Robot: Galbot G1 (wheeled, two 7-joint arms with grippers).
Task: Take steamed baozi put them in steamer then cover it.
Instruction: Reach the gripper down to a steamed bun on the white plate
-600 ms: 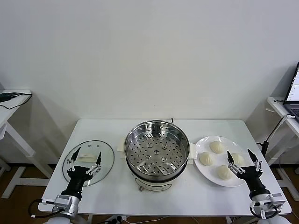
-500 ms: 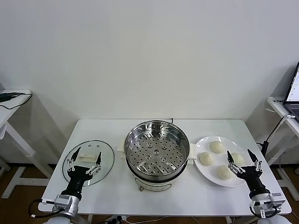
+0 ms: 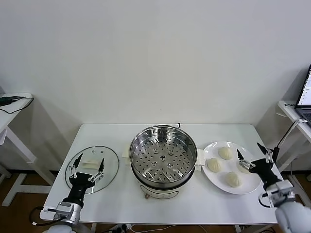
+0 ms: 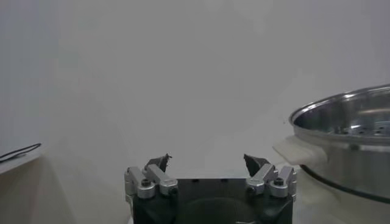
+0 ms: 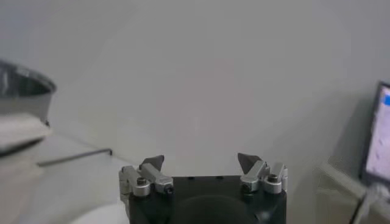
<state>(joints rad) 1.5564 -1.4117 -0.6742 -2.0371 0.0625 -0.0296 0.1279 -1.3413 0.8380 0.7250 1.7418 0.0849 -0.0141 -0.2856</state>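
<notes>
The steamer [image 3: 163, 155] stands uncovered at the table's middle, its perforated tray bare; its rim also shows in the left wrist view [image 4: 347, 119] and the right wrist view [image 5: 24, 88]. Several baozi [image 3: 225, 152] lie on a white plate [image 3: 212, 178] to its right. My right gripper [image 3: 248, 147] hovers open over the plate's right side, partly hiding one baozi. The glass cover [image 3: 111, 165] lies flat to the left of the steamer. Over its near part my left gripper [image 3: 92, 158] stands open and empty. Both wrist views show spread fingers, left [image 4: 208, 159] and right [image 5: 201, 159].
A side table [image 3: 12, 104] stands at far left and another with a laptop [image 3: 305, 94] at far right; the laptop also shows in the right wrist view [image 5: 381, 140]. A black cable [image 3: 178, 124] runs behind the steamer. A white wall backs the table.
My right gripper has risen and moved farther from me, towards the plate's right rim. The left gripper, the cover and the steamer have not moved.
</notes>
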